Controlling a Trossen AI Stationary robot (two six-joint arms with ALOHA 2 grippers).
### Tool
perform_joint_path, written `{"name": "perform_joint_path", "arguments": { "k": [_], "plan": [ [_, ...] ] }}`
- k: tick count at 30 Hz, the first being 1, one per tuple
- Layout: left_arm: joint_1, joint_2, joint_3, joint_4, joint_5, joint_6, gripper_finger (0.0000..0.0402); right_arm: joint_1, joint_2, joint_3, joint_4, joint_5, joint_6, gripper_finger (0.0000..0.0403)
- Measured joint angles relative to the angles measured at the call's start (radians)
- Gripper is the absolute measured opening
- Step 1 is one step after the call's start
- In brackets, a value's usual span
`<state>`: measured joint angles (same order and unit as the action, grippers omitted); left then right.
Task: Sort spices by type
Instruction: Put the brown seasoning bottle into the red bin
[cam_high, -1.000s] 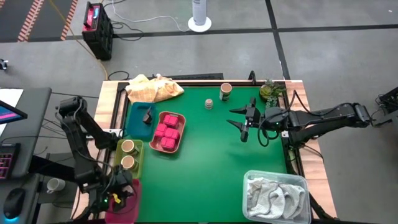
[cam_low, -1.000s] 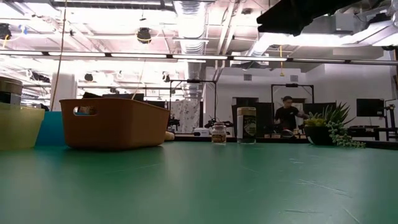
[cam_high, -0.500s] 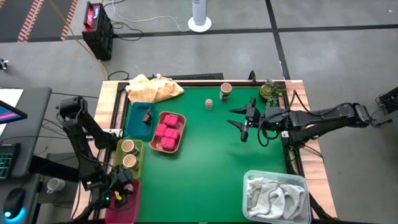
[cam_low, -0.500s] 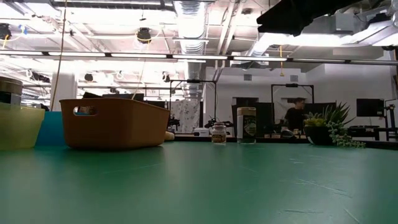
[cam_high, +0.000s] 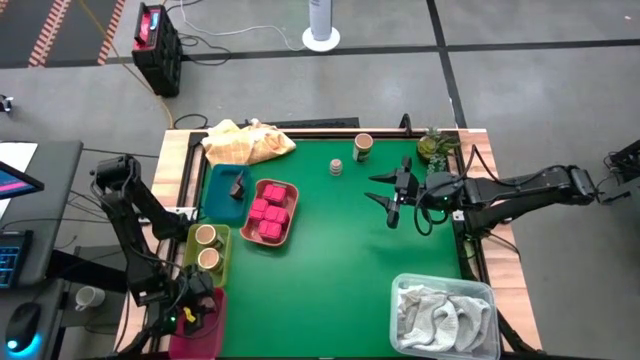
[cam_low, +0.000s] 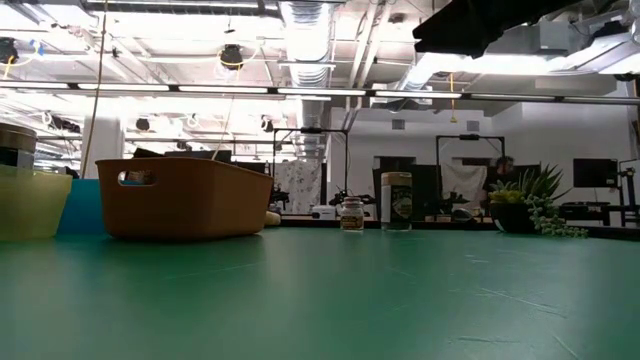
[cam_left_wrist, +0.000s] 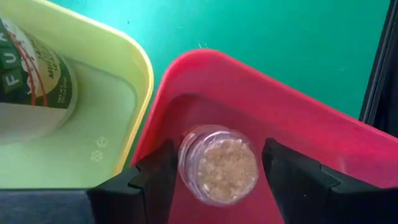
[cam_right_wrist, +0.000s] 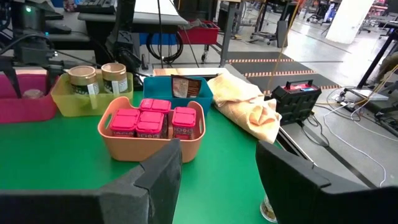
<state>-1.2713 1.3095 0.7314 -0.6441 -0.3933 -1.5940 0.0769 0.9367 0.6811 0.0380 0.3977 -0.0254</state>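
Green-topped table (cam_high: 340, 260) from above. The left gripper (cam_high: 190, 318) hangs over the magenta rectangular tray (cam_high: 205, 335) at the table's front left corner. In the left wrist view its fingers (cam_left_wrist: 155, 180) stand apart on either side of a tiny clear jar of pale grains (cam_left_wrist: 219, 165) lying in that tray, with a gap visible at each side: the jar is released, not grasped.

Next along the left edge, the lime rectangular tray (cam_high: 222, 262) holds two tan-lidded cylindrical spice jars. Beyond it, the teal tray (cam_high: 214, 200) holds a dark wedge-shaped piece (cam_high: 237, 187). Just beside the teal tray, toward the table's middle, the salmon rectangular tray (cam_high: 285, 225) holds the pink cube-like packets (cam_high: 268, 210).

Near the far edge stand a third tan-lidded spice jar and a small grey-capped jar (cam_high: 336, 167), close together. A yellow cloth (cam_high: 248, 142) lies at the far left corner; a clear bin of white-grey cloths (cam_high: 445, 312) sits at the front right corner.

The right gripper (cam_high: 388, 199) waits above the table near the right edge, fingers parted, holding nothing.
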Motion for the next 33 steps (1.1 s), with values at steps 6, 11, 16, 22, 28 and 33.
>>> {"name": "perform_joint_path", "arguments": {
  "k": [6,11,16,22,28,33],
  "plan": [
    [0.000,-0.023,0.069,-0.084,0.025,0.002,0.0223,0.000,0.000,0.000,0.002,0.000,0.000,0.0234],
    [0.036,-0.068,0.144,-0.211,0.025,-0.001,0.0224,-0.016,0.030,0.000,0.045,0.000,0.000,0.0234],
    [0.125,-0.099,0.193,-0.332,0.024,0.067,0.0224,-0.097,0.183,0.000,0.174,0.000,-0.021,0.0234],
    [0.255,-0.106,0.211,-0.401,-0.014,0.218,0.0224,-0.224,0.402,0.012,0.391,-0.001,-0.028,0.0234],
    [0.358,-0.106,0.211,-0.419,-0.155,0.328,0.0224,-0.285,0.593,0.066,0.436,-0.005,-0.027,0.0236],
    [0.431,-0.105,0.211,-0.420,-0.269,0.417,0.0224,-0.290,0.756,0.149,0.445,-0.009,-0.035,0.0249]
  ]
}}
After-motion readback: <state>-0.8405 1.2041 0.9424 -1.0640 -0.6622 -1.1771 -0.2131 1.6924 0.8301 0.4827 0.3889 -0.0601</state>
